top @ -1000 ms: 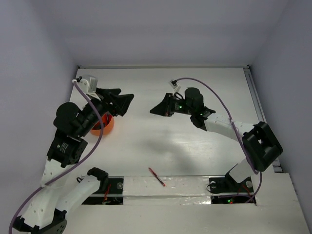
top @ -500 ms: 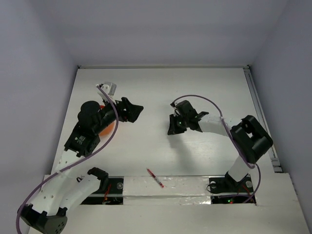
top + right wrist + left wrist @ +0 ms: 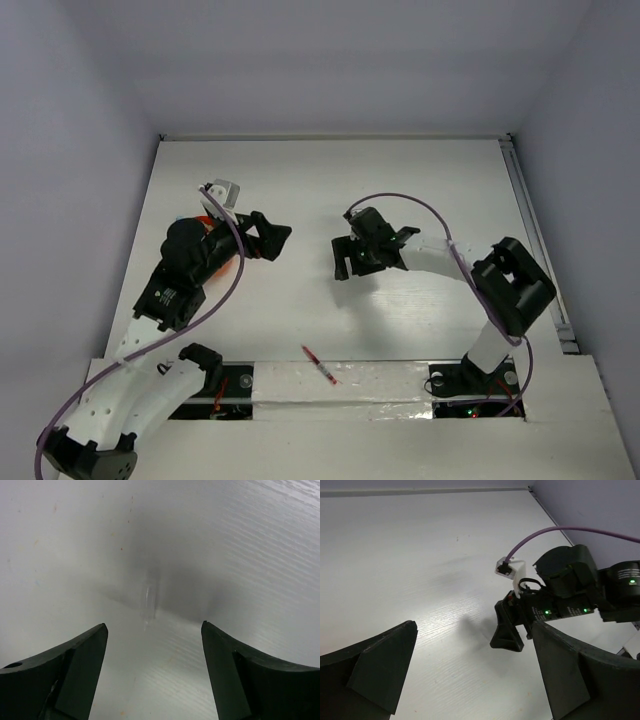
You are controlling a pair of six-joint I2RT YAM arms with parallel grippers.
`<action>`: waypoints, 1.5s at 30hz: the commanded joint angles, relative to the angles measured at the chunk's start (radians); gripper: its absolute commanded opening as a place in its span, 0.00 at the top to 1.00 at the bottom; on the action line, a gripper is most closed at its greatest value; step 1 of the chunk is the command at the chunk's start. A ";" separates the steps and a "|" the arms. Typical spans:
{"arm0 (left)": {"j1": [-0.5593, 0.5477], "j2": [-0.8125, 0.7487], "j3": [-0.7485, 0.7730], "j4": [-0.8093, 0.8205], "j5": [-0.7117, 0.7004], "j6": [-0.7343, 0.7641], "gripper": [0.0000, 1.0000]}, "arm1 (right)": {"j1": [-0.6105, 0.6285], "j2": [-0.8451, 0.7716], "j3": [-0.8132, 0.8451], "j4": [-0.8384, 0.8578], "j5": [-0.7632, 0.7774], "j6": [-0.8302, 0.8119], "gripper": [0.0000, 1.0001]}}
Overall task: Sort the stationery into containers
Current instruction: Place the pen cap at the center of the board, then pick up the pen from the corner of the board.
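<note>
In the overhead view the left arm rises from the lower left corner and leans over the left part of the white wood-grain surface (image 3: 300,180). Under its forearm sits the small round orange-red plastic pot (image 3: 205,222), left of centre in the frame. Only slivers of its rim show past the arm, so its contents cannot be told.

Just right of the pot is the left gripper (image 3: 272,240), pointing toward the middle of the frame. In the left wrist view its black fingers (image 3: 375,675) stand spread wide at the lower corners, released, with the right gripper in view beyond them over the surface.

At the lower centre of the overhead frame a slim red pen (image 3: 321,364) lies at a slant on the white strip between the two arm bases. It is well apart from both grippers and from the pot.

Right of centre, the right gripper (image 3: 342,262) points down at the surface, facing the left one across a gap. A purple cable (image 3: 400,200) arcs over its wrist. In the right wrist view its fingers (image 3: 65,675) are likewise released and grasp nothing. Between and just beyond them a small pale glassy sliver (image 3: 149,602) rests on the surface in the gripper's shadow, too blurred to name.

The right arm bends back to its base at the lower right.
</note>
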 commanded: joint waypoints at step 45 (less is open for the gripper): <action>0.110 -0.025 -0.069 0.143 0.265 -0.093 0.25 | 0.411 -0.409 0.025 0.207 0.543 0.121 1.00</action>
